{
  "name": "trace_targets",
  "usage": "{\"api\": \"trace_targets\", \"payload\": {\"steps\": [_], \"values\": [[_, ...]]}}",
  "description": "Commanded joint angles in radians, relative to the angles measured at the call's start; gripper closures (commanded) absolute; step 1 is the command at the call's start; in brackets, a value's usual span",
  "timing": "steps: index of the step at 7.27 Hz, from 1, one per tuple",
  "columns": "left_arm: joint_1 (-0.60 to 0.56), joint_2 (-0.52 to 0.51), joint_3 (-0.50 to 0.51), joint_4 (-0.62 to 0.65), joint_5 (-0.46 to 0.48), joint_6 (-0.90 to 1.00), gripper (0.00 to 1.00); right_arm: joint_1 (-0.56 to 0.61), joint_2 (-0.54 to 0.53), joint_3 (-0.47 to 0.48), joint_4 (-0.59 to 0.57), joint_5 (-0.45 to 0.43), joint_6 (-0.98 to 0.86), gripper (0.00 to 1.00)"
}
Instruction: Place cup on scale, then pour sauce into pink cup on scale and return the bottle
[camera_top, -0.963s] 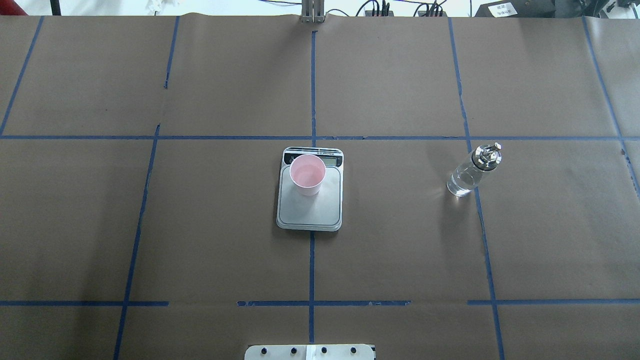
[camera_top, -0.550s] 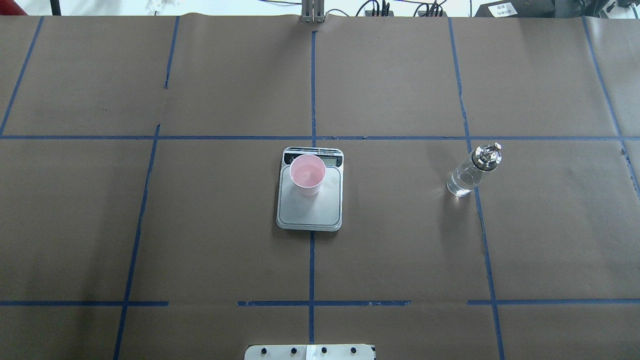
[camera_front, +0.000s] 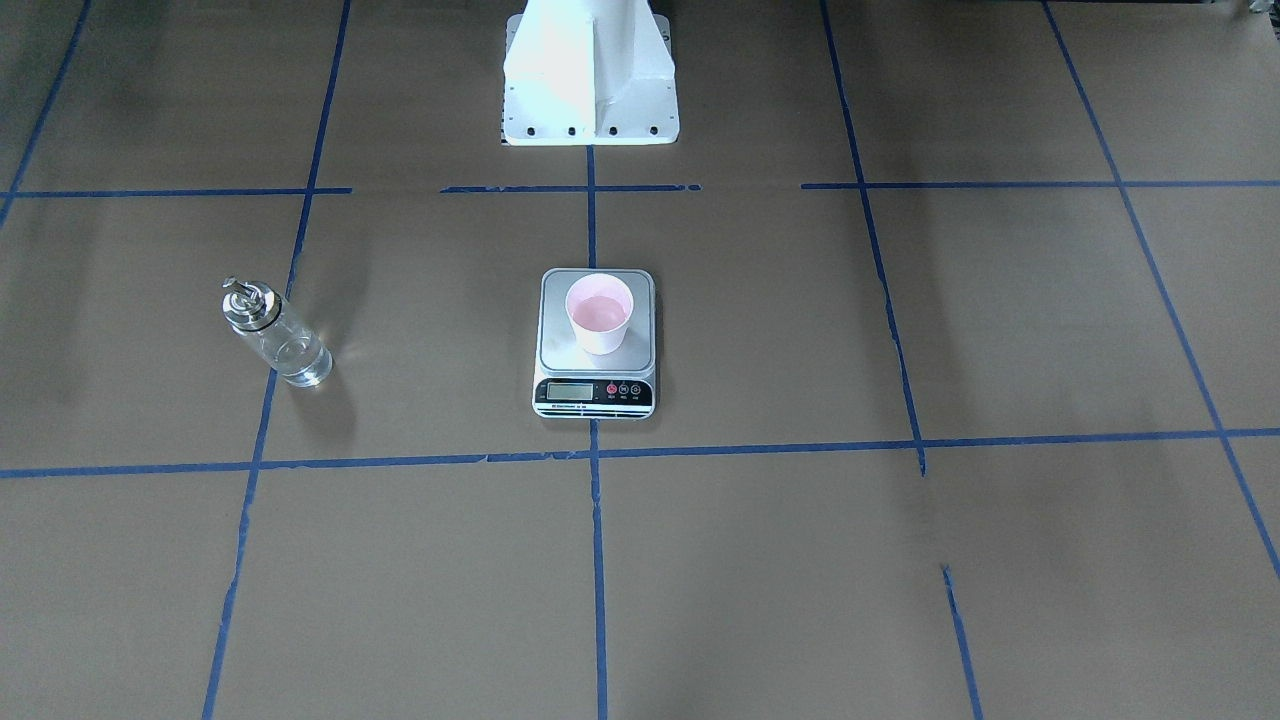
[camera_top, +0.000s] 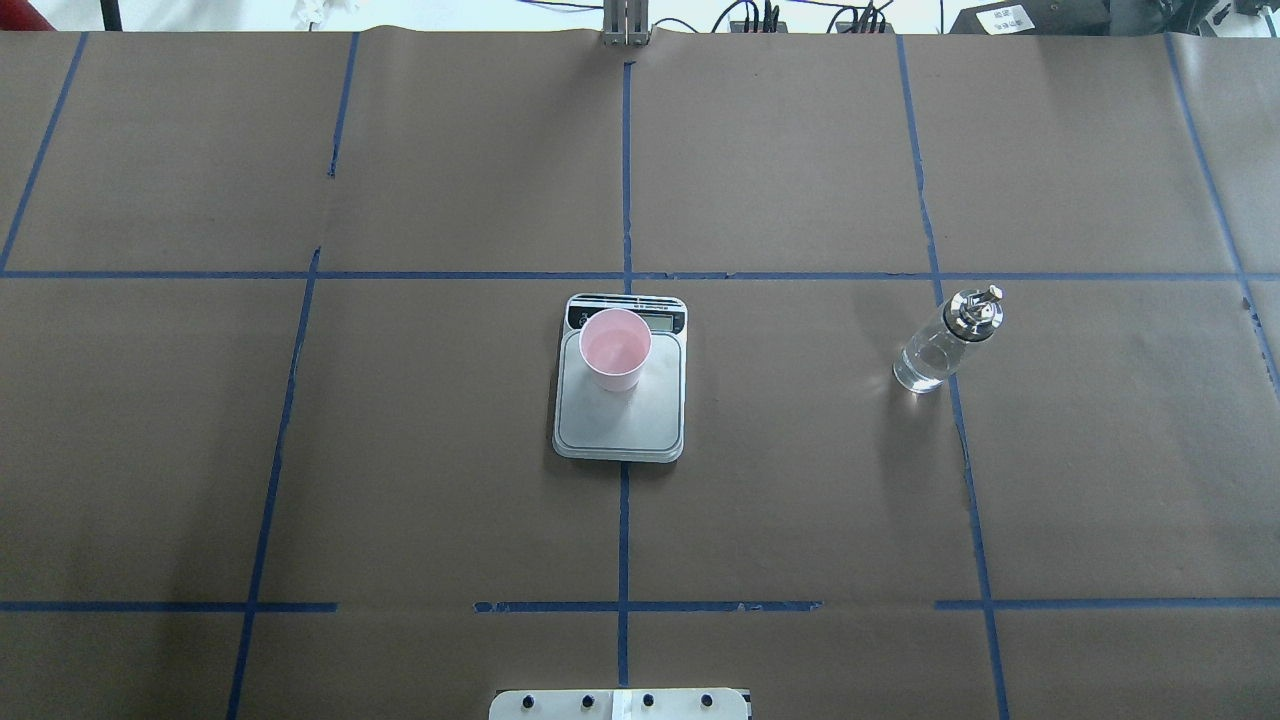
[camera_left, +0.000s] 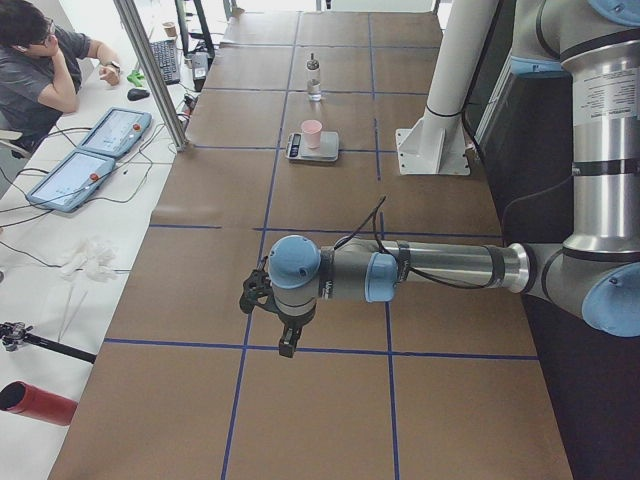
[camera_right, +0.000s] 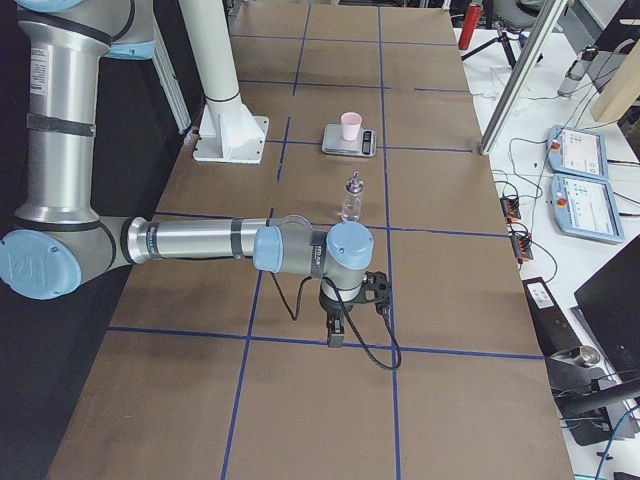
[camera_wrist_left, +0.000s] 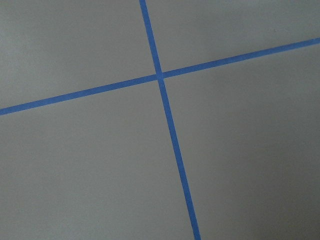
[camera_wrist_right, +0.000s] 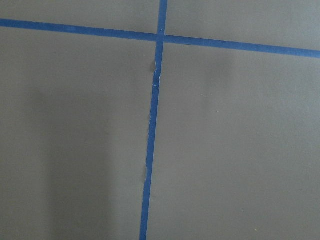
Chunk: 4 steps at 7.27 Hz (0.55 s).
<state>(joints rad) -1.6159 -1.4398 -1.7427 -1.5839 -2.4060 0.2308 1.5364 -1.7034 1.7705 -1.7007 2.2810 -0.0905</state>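
The pink cup (camera_top: 615, 345) stands upright on the far part of the scale's silver plate (camera_top: 620, 425), near the display. It also shows in the front view (camera_front: 599, 312) on the scale (camera_front: 595, 392). The clear glass bottle (camera_top: 935, 350) with its silver pourer cap stands upright on the table to the scale's right, on a blue tape line; in the front view the bottle (camera_front: 275, 335) is at the left. My left gripper (camera_left: 285, 345) and right gripper (camera_right: 335, 338) hang over bare table far from these things; I cannot tell whether they are open or shut.
The white robot pedestal (camera_front: 590, 80) stands on the near side of the scale. Blue tape lines grid the brown table cover. A side table with tablets (camera_left: 70, 180) and a seated operator (camera_left: 40, 60) lies beyond the table's far edge. Both wrist views show only tape crossings.
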Motion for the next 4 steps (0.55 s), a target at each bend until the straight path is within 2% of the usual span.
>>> {"api": "trace_targets", "payload": {"steps": [1,4], "values": [[0.001,-0.001,-0.012,-0.004,-0.005,0.001,0.00,-0.001,-0.004,0.000,0.001,0.000,0.002,0.00],[0.001,-0.001,-0.026,-0.001,-0.002,-0.001,0.00,-0.001,-0.005,0.001,0.001,0.002,0.002,0.00]]}}
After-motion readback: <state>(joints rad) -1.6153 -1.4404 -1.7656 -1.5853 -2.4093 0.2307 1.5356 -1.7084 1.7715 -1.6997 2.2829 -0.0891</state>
